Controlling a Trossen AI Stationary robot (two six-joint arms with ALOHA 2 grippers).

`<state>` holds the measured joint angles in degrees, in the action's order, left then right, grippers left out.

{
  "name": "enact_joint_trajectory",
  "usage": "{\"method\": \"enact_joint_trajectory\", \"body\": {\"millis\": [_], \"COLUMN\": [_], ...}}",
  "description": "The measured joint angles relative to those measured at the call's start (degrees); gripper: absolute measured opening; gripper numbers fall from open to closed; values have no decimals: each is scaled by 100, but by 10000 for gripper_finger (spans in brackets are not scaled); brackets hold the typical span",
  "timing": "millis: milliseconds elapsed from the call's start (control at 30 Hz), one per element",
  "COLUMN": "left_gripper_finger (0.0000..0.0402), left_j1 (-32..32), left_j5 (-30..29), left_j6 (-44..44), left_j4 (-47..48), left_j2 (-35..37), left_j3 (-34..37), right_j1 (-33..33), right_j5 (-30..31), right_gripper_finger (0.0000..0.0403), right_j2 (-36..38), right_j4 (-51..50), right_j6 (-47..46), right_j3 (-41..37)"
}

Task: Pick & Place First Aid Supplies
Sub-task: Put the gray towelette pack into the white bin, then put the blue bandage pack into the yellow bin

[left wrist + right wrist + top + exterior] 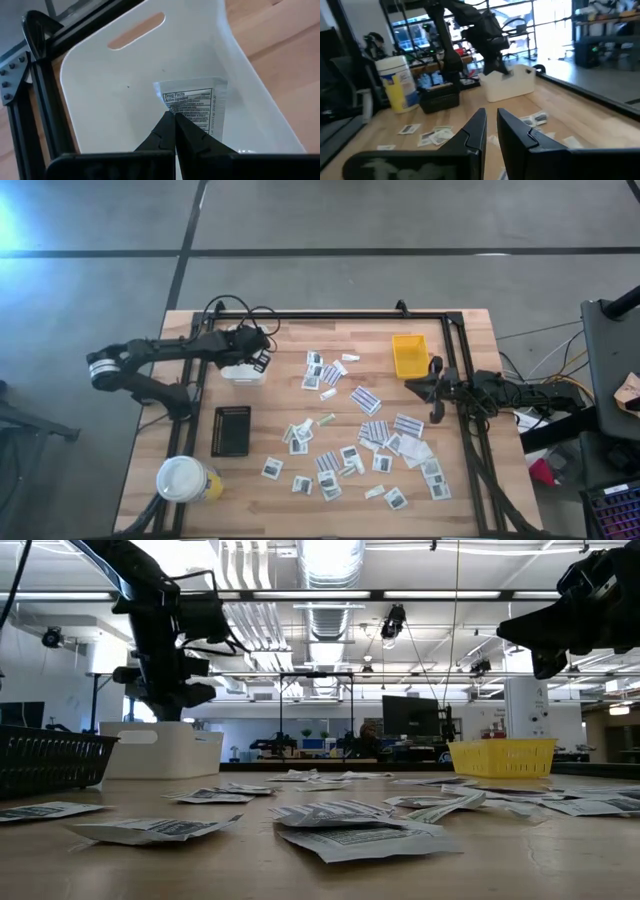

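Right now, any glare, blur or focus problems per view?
High view: bright flare in the top-left corner; packets small but distinct. Low view: ceiling lights blown out, nearest packet soft. Left wrist view: sharp, packet print legible in the white tray. Right wrist view: soft throughout, windows overexposed.

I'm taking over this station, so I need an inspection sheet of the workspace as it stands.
Surface: pale wooden table, black frame rails.
Job's things: many flat white printed packets scattered right of centre; one clear printed packet over the white plastic bin.
Clutter: black mesh tray, yellow plastic bin, white-lidded yellow cup.
Hands: left hand shut on the clear packet; right hand raised beside the yellow bin, holding nothing.
Cables: black loops at the far edge.
Surroundings: grey floor.
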<state>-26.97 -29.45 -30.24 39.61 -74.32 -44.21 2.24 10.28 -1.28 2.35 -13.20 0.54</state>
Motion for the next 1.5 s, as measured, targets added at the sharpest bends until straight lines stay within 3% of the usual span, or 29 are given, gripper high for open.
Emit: {"method": "enact_joint_trajectory", "body": {"millis": [200, 600, 933, 1233, 1500], "left_gripper_finger": [12, 106, 112, 112, 112], "left_j1": [3, 3, 81, 873, 1882], "left_j5": [-2, -158, 321, 348, 350], "left_j6": [47, 288, 894, 1285, 1113], "left_j4": [-6, -8, 5, -19, -15], "left_j2": [-2, 27, 238, 411, 413], "left_j3": [0, -33, -572, -954, -1003], "right_j1": [0, -4, 0, 144, 389], "right_j5": [-474, -133, -130, -176, -178], "right_gripper_finger": [43, 43, 43, 43, 43], "right_j2": [0, 0, -9, -176, -1333], "right_j4": [0, 35, 378, -809, -1988], "right_j6": [-34, -244, -965, -952, -1149], "right_j3": [1, 0, 132, 1024, 1878]}}
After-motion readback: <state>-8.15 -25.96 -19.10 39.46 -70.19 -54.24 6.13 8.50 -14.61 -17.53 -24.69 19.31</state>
